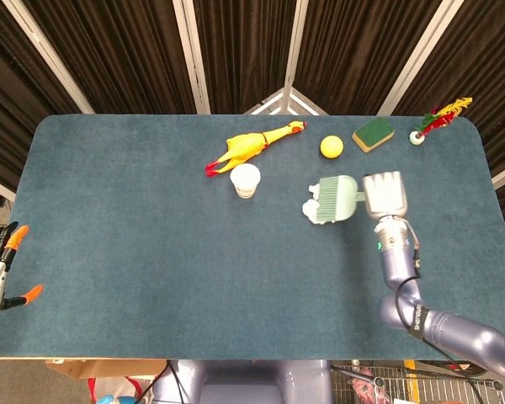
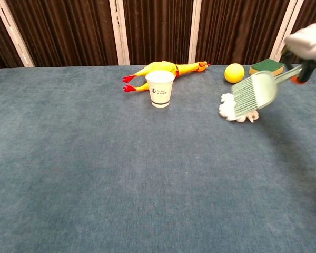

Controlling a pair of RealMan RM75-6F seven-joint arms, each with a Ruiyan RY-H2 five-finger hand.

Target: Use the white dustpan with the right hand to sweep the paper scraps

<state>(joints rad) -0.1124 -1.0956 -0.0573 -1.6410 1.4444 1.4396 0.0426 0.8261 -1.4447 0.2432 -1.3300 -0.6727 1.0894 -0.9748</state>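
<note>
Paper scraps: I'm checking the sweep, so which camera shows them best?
The chest view: the white paper scraps lie crumpled on the table under the brush's bristles, showing at both sides. The head view shows only a small white bit at the brush's left edge; the rest is hidden.

A rubber chicken [image 1: 254, 145], white cup [image 1: 246, 179], yellow ball [image 1: 332, 146], green sponge [image 1: 374, 134] and feathered toy [image 1: 438, 119] lie on the blue table [image 1: 135, 227].

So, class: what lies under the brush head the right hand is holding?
White paper scraps poke out from beneath the brush held by the right hand; how far they reach underneath is hidden by the bristles.
</note>
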